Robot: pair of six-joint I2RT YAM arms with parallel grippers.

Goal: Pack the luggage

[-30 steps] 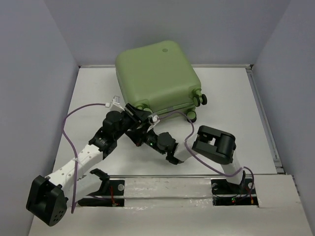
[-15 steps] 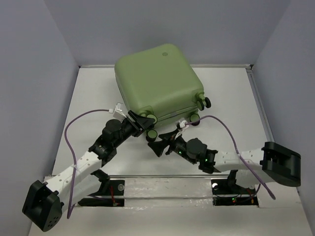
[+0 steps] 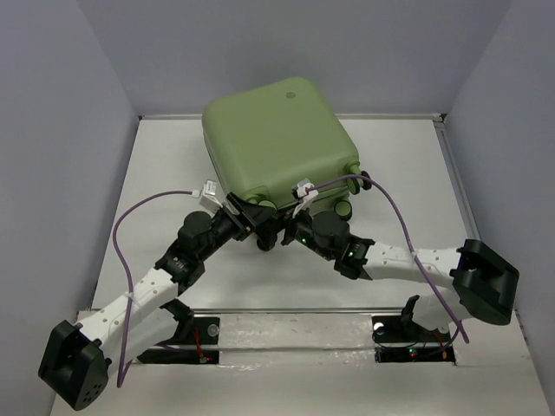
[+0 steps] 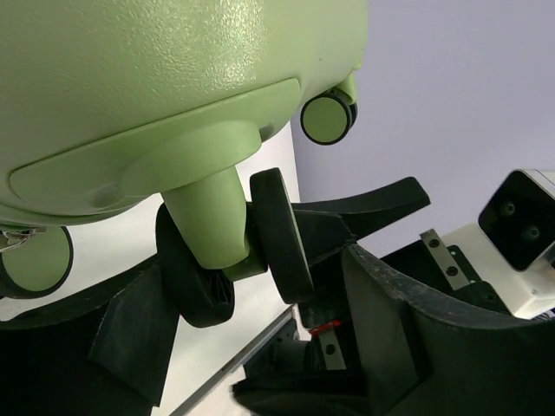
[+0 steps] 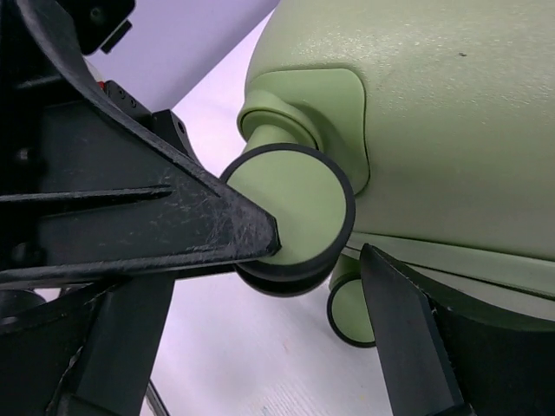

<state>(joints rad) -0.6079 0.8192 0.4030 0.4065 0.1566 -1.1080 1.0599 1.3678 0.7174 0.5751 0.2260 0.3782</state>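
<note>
The luggage, a light-green hard-shell suitcase, lies shut at the back middle of the table, its wheels facing the arms. Both grippers meet at its near wheel. My left gripper is open, and in the left wrist view its jaws stand on either side of that twin black-tyred wheel. My right gripper is open too. In the right wrist view the same wheel sits between its fingers, with a fingertip of my left gripper against the wheel's face. The case's lining and contents are hidden.
Two more wheels stick out at the case's right corner. Purple cables arc over both arms. Grey walls close in the table on three sides, and a metal rail runs along the front.
My right gripper has opened and swung in to the near wheel as its arm stretched out to the right. The left jaws have spread wider around the same wheel.
</note>
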